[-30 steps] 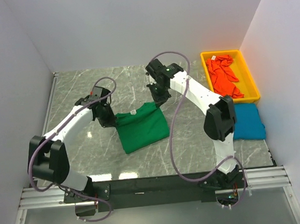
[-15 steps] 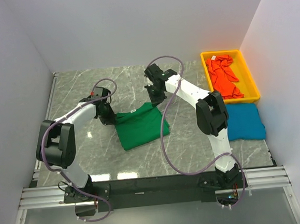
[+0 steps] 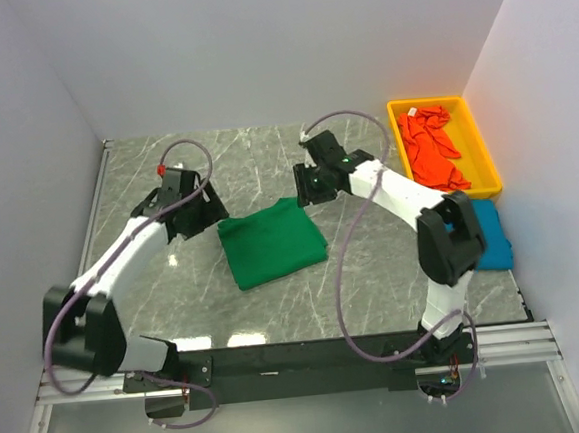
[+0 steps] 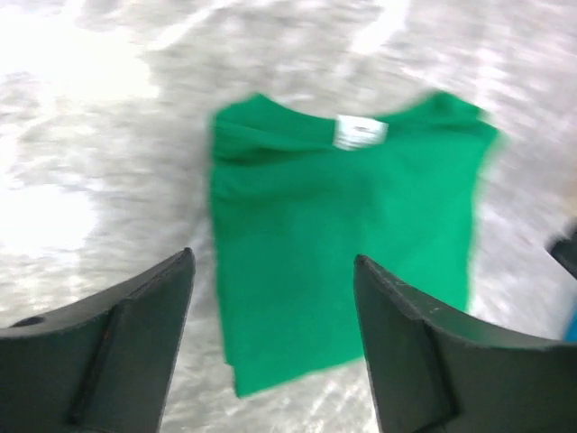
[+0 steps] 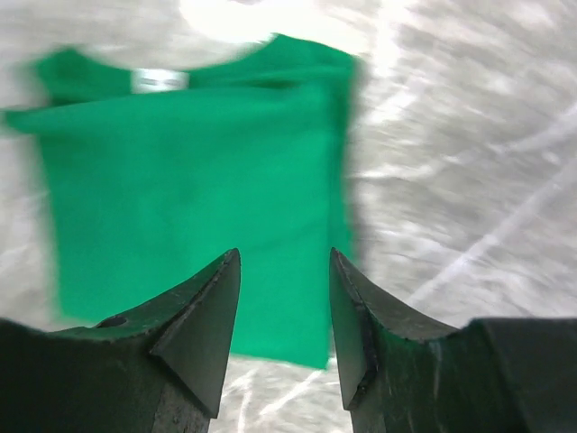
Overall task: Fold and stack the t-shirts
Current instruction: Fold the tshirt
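- Left hand and right hand hang open, empty, by the folded green t-shirt
- Best to grip its 2 side edges evenly so the fold survives stacking

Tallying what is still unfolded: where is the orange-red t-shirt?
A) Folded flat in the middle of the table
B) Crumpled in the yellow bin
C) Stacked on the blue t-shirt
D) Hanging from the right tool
B: the orange-red t-shirt lies crumpled inside the yellow bin; the folded one in the middle is the green t-shirt.
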Controlling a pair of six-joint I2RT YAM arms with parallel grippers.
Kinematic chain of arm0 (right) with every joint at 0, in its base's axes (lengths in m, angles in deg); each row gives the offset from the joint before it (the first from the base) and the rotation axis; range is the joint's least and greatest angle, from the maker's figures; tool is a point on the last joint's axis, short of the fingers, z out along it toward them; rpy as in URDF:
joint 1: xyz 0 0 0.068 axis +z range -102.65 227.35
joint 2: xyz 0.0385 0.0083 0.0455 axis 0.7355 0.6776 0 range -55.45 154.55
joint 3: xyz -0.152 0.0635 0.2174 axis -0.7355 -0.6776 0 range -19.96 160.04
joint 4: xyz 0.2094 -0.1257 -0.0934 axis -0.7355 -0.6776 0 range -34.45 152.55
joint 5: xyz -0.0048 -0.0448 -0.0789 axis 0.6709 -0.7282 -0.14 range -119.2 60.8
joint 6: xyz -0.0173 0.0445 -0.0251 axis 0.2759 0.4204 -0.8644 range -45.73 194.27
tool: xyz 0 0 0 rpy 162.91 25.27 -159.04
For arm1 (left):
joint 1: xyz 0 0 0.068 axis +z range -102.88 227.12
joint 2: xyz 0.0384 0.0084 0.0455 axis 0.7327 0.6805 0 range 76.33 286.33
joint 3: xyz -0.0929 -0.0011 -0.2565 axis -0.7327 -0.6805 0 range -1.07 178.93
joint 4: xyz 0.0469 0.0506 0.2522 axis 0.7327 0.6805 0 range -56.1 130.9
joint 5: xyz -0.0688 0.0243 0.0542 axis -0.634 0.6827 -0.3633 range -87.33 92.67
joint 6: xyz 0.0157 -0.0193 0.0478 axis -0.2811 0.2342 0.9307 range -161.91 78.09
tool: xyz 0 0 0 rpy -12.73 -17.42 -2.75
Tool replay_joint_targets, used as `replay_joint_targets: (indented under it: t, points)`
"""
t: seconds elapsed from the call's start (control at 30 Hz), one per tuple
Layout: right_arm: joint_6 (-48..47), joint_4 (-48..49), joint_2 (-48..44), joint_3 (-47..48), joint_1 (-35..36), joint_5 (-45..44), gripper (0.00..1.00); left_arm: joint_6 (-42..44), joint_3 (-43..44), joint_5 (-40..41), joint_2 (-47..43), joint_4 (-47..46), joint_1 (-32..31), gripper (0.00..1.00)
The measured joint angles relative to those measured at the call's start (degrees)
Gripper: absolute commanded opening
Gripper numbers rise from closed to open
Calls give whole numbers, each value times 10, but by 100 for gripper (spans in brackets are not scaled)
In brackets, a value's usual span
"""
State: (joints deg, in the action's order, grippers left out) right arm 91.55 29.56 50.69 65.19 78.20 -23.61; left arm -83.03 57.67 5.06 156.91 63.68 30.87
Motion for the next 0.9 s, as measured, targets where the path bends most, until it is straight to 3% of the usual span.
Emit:
replay_joint_targets:
  t: [0.07,0.13,0.3,0.63,0.9]
  points:
    - [-5,40,-34,-28,-2,49,51,-1,-30,-15,-49,-30,-11,64]
    - [-7,85,-44,-38,-3,101,50,-1,-57,-42,-66,-60,-19,60]
    - [0,181,11,-41,-7,236,50,-5,-91,-93,-2,-129,-23,48]
    - [121,306,221,1,-77,395,50,-5,-1,-138,193,-208,29,47]
    - [241,417,257,5,-127,429,50,-17,61,-183,287,-246,65,52]
